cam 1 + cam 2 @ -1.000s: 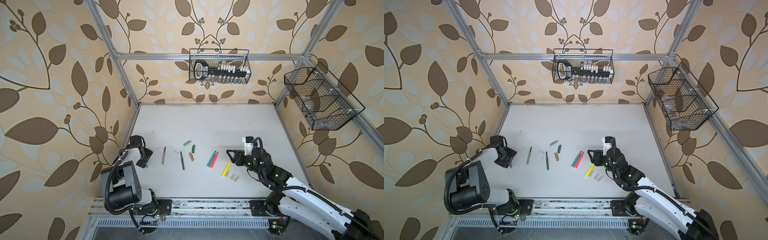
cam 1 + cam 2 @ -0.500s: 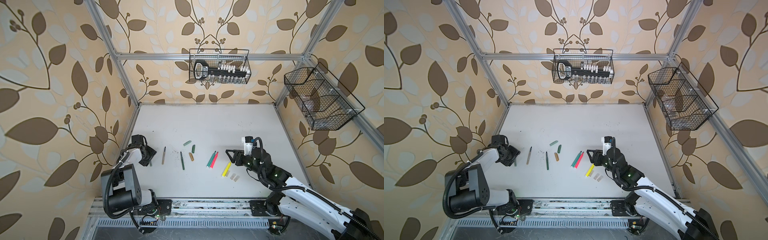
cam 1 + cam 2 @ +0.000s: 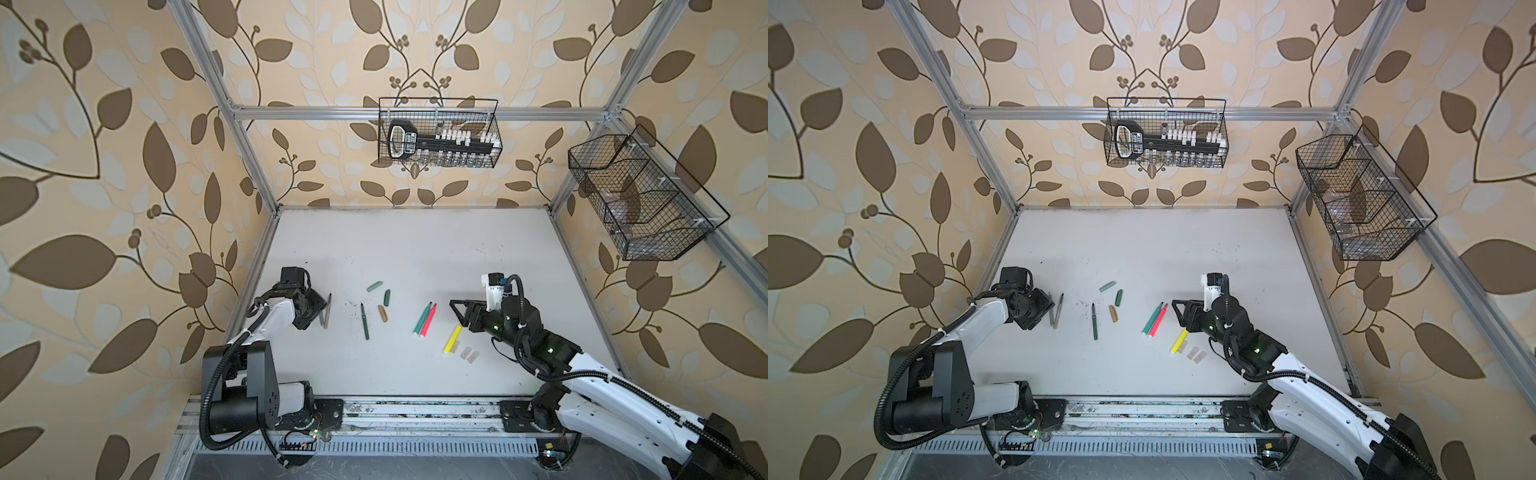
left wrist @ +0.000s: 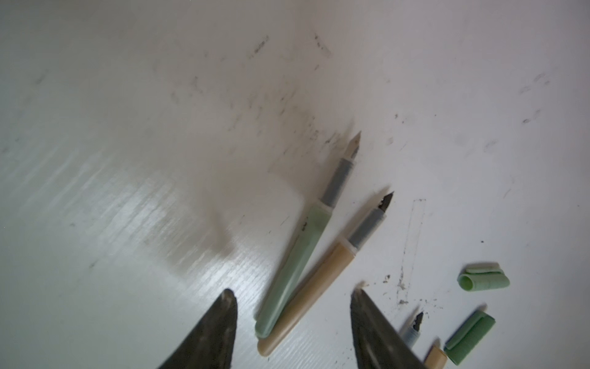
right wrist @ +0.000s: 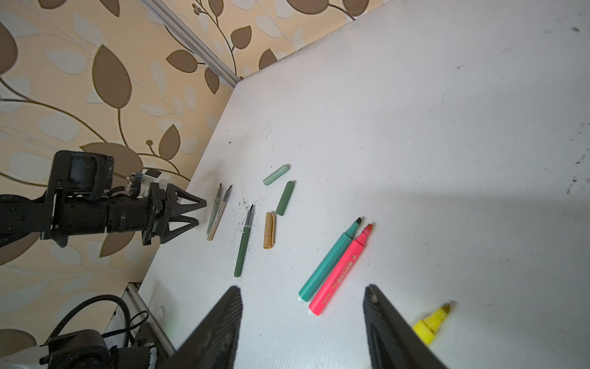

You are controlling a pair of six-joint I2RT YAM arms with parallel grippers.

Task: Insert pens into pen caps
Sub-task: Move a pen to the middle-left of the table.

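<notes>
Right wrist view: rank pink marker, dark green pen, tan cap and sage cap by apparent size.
1. pink marker
2. dark green pen
3. tan cap and sage cap: about alike; sage lies farther away, so unranked.

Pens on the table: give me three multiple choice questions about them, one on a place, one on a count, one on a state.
1. Which pen lies against the grey-green pen?
A) the tan pen
B) a blue pen
C) a red pencil

2. How many thick bright markers lie on the table?
A) two
B) three
C) five

3. How is the left gripper?
A) shut on a cap
B) shut on a pen
C) open, holding nothing

Answers:
1 A: in the left wrist view the two touch at their rear ends.
2 B: the green marker, pink-red marker and yellow marker show in both top views.
3 C: its jaws stand apart either side of the two pens' rear ends, touching neither.
</notes>
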